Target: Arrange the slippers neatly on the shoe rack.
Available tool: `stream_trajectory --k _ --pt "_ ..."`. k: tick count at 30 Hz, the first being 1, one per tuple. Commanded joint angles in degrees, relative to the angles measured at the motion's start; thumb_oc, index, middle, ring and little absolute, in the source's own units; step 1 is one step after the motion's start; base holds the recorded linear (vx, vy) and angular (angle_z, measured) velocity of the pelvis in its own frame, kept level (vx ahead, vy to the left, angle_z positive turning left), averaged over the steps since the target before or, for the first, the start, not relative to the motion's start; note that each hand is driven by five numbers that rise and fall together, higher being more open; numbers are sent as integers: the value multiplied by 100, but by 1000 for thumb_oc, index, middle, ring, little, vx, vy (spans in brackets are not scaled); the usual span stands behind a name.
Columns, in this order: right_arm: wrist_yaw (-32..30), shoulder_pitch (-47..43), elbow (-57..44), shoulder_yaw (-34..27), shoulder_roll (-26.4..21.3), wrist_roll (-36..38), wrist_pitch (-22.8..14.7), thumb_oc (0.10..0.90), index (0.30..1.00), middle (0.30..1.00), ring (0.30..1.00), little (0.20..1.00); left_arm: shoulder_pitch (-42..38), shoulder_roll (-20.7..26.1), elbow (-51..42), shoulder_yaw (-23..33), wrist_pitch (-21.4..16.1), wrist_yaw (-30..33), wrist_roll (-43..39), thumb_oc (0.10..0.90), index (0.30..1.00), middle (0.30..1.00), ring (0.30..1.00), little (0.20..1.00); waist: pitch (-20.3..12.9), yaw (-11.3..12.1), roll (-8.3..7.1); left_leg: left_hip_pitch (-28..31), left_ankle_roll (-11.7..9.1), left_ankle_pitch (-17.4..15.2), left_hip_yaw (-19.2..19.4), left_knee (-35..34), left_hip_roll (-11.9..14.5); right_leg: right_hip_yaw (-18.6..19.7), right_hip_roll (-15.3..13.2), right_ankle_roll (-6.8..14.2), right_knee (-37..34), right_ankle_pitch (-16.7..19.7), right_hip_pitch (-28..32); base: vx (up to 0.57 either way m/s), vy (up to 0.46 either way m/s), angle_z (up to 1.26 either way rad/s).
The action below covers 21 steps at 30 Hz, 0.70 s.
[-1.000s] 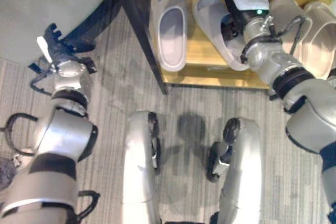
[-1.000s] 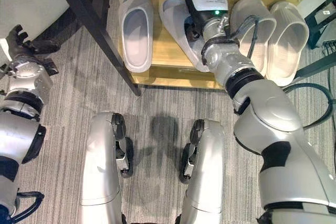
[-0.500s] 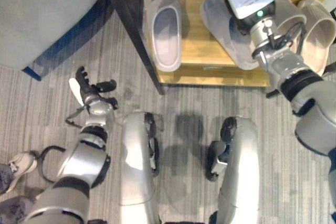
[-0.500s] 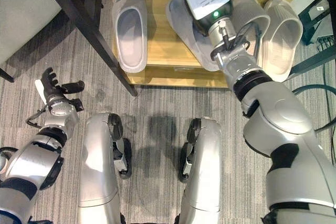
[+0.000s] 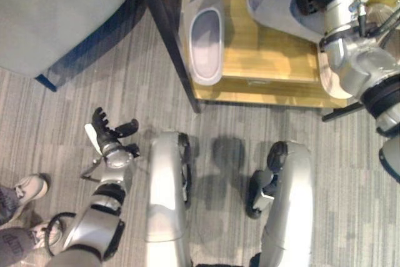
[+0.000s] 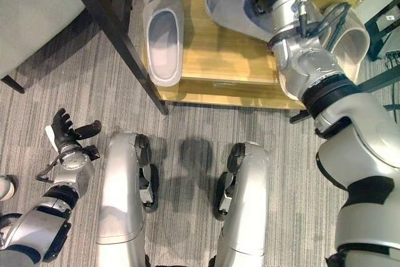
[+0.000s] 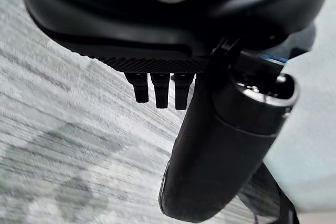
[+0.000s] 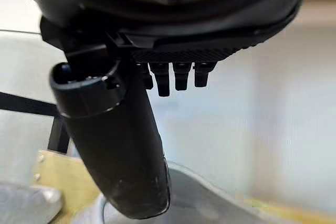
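Wooden shoe rack [image 6: 206,60], tilted grey slipper [image 6: 234,7] under right hand [image 8: 113,145], grip unclear; left hand [image 6: 65,139] spread over carpet [image 6: 187,123]

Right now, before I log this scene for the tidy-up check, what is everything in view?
grey slippers: two, pale grey, one straight at the rack's left, one angled under the right robot hand
beige slippers: seemingly two, rack's right end, partly behind the arm
shoe rack: one, light wood
frame leg: one, black, left of rack
carpet: grey, striped
person's shoes: pale, lower left
left robot hand: open, above carpet
right robot hand: open, at angled slipper
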Motion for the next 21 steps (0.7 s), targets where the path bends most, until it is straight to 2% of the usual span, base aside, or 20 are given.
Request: stream_trajectory --k 1,2,8,12,17,21 --pt "369 -1097 898 -295 398 1380 -298 800 900 900 900 900 -1968 442 857 -667 -81 -363 -496 800 900 900 900 900 -147 235 -128 131 -14 -513 -1086 -18 -200 527 76 -730 253 -443 334 0 0 0" --pt "367 -1119 943 -280 410 1395 -323 800 900 900 900 900 -2019 436 919 -692 -92 -393 -521 800 900 900 900 900 -147 241 -129 131 -13 -514 -1084 -25 -199 526 75 -730 247 -444 334 0 0 0" --pt "761 -1303 2119 168 1237 2206 -520 800 900 900 900 900 -3003 184 1701 -1335 141 -618 -574 800 900 900 900 900 -147 223 -129 131 -29 -512 -1043 -63 -140 547 17 -683 215 -420 334 -2 19 -1" --pt "808 -1257 2227 270 1436 2364 -575 800 900 900 900 900 -3135 198 1887 -1434 209 -713 -585 800 900 900 900 900 -147 234 -182 131 -44 -520 -1031 -61 -127 565 22 -651 199 -378 334 -1 10 -1" --pt "835 -1315 2268 372 1618 2311 -550 800 900 900 900 900 -3103 127 1933 -1495 240 -757 -655 800 900 900 900 900 -147 243 -193 131 -51 -535 -1040 -34 -133 561 32 -639 190 -359 334 -1 7 0" --pt "934 -1499 2606 608 1940 2045 -361 800 900 900 900 900 -3176 -89 2066 -1557 333 -833 -727 800 900 900 900 900 -147 237 -188 131 -60 -563 -1032 -20 -123 570 34 -615 184 -333 334 -2 19 0"
